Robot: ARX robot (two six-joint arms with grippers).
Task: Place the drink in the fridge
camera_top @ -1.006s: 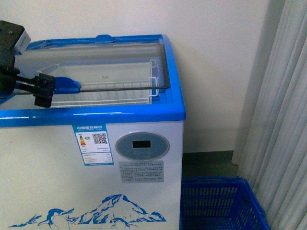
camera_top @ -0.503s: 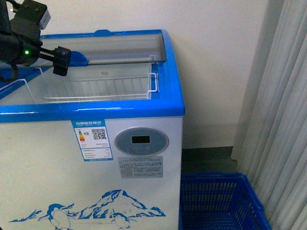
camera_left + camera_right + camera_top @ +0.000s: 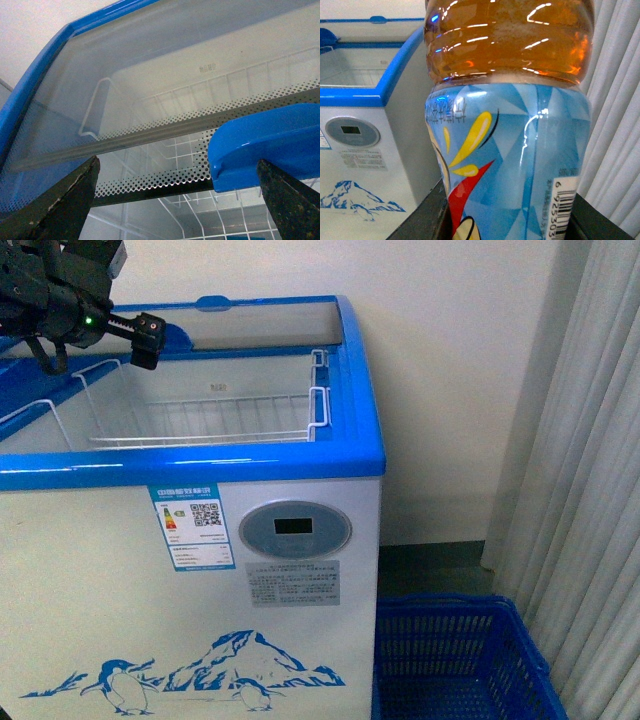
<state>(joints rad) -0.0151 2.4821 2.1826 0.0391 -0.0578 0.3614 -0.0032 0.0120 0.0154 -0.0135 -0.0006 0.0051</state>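
The fridge (image 3: 300, 570) is a white chest cooler with a blue rim (image 3: 200, 475). Its glass lid (image 3: 150, 75) is slid toward the far side, leaving a white wire basket (image 3: 200, 420) exposed inside. My left gripper (image 3: 148, 340) is open at the lid's blue handle (image 3: 175, 337). In the left wrist view the handle (image 3: 265, 145) lies between the fingers (image 3: 65, 205), close to one of them. My right gripper (image 3: 507, 220) is shut on the drink (image 3: 510, 150), a bottle of reddish liquid with a pale blue label. Its cap is out of view. The fridge also shows in the right wrist view (image 3: 365, 130), off to one side of the bottle.
A blue slotted plastic basket (image 3: 460, 660) stands on the floor right of the fridge. Pale curtains (image 3: 590, 490) hang at the far right. A white wall is behind the fridge. The right arm is not in the front view.
My left gripper has moved toward the far side at the blue handle. The glass lid has slid back with it, and the opening over the wire basket is wider.
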